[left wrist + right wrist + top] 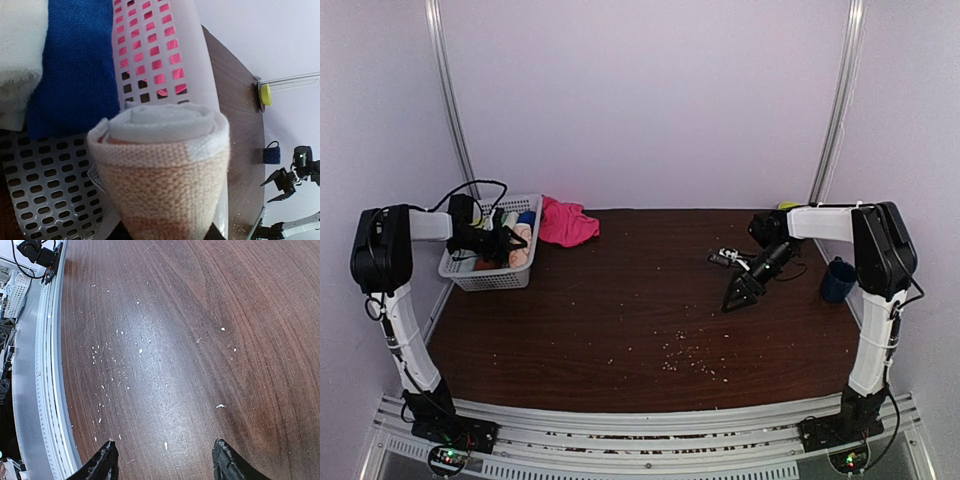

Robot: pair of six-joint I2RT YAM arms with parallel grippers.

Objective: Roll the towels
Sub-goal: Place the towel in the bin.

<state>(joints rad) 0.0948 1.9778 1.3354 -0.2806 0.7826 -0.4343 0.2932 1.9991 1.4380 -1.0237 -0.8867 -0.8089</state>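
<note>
Basket (pixel 480 278), white plastic mesh, at the far-left edge of the table (pixel 620 340). Left gripper (pixel 508 243) hangs over it, clamped on the peach towel (pixel 160 170). That towel is a tight roll, peach knit outside and a pale layer coiled in the core, pinched narrower at the gripper end. Only dark slivers of the fingers show either side of it in the left wrist view.

Behind the roll, inside the basket: blue towel (pixel 70 65), and against it a cream towel (pixel 20 50), both lying on the mesh floor.

Just right of the basket, touching its outer wall: pink towel (pixel 565 222), unrolled, a loose heap on the tabletop. Its colour shows through the mesh holes in the wrist view.

Mid-table: bare dark wood, pale specks (pixel 685 360) scattered toward the near edge.

Right side: right gripper (pixel 740 293) angled down, close above the wood, fingertips (pixel 106 462) spread wide apart, nothing between them. Past it, at the right edge, a small dark blue mug.
</note>
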